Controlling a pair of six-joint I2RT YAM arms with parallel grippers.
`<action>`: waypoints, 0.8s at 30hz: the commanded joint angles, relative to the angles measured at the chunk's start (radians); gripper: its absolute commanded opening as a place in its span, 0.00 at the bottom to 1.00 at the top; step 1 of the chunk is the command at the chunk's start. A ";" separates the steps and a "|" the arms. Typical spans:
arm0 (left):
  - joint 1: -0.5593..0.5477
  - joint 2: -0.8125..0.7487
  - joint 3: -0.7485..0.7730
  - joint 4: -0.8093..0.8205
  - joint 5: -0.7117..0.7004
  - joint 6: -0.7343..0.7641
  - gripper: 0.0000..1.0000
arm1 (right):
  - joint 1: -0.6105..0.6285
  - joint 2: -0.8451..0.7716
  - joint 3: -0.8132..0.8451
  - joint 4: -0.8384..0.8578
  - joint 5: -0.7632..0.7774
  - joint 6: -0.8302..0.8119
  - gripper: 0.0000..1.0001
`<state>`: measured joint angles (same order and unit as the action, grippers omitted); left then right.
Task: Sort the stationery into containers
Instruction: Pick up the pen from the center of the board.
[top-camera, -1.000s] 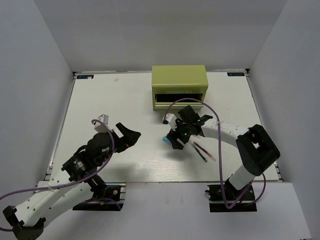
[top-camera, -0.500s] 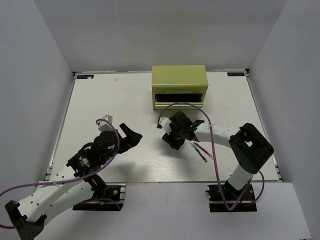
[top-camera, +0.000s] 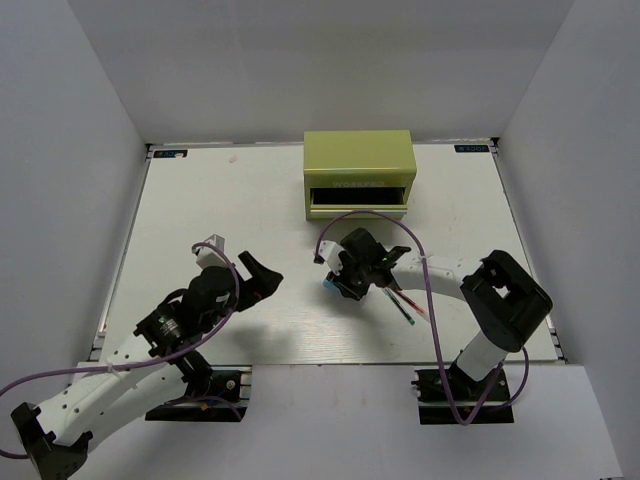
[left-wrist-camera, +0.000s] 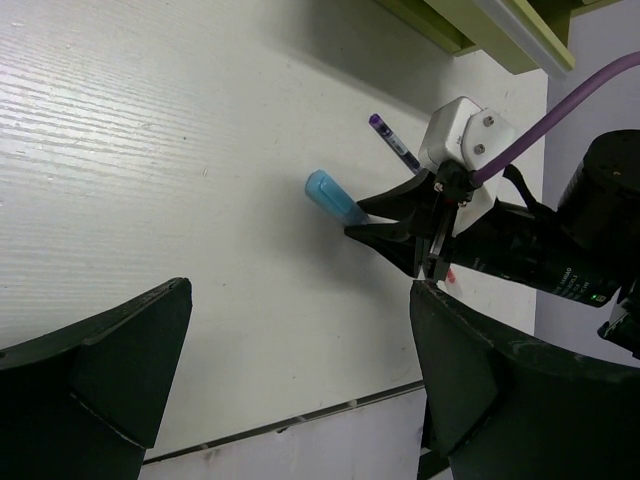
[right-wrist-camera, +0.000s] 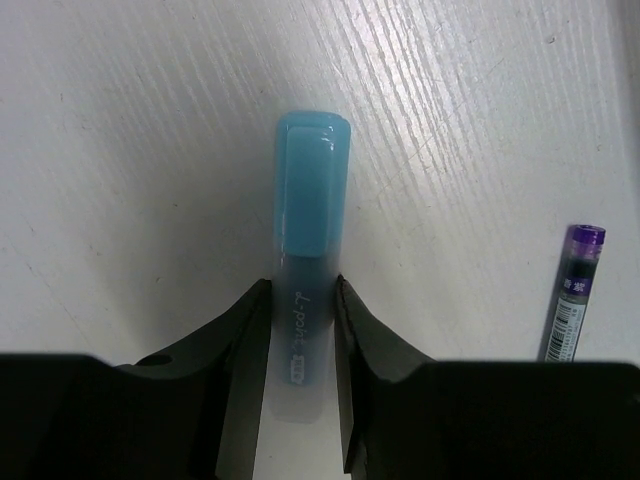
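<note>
Right gripper (right-wrist-camera: 300, 300) has come down onto the blue marker (right-wrist-camera: 312, 190) and now pinches its barrel, with the marker flat on the tabletop (top-camera: 230, 200) around the middle, in front of the tool chest (top-camera: 358, 160). Left gripper (left-wrist-camera: 300, 380) hangs spread wide and empty, so this looks like the grab step, and next up is a lift and carry to the open drawer (top-camera: 358, 211). Drawer's inside is too dark to read, and the marker's back end hides between the fingers (right-wrist-camera: 230, 340).

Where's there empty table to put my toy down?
The far-left table, from the left wall to the tool chest, is bare; so is the far-right corner beside it. Crowded: before the chest, where the right gripper clamps the blue marker by the pens.
</note>
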<state>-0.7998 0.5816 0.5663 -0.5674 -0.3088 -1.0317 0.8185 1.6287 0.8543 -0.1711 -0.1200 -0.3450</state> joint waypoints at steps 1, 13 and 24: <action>0.004 -0.009 -0.002 0.004 -0.018 -0.013 1.00 | 0.002 -0.006 -0.026 -0.070 -0.003 -0.025 0.20; 0.004 0.020 -0.002 0.044 -0.018 0.005 1.00 | -0.005 -0.041 0.101 -0.237 -0.032 -0.123 0.00; 0.004 0.054 -0.002 0.077 -0.009 0.015 1.00 | -0.031 -0.017 0.287 -0.332 -0.027 -0.189 0.00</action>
<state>-0.7998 0.6388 0.5652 -0.5159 -0.3107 -1.0286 0.7982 1.6165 1.0840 -0.4690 -0.1406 -0.5026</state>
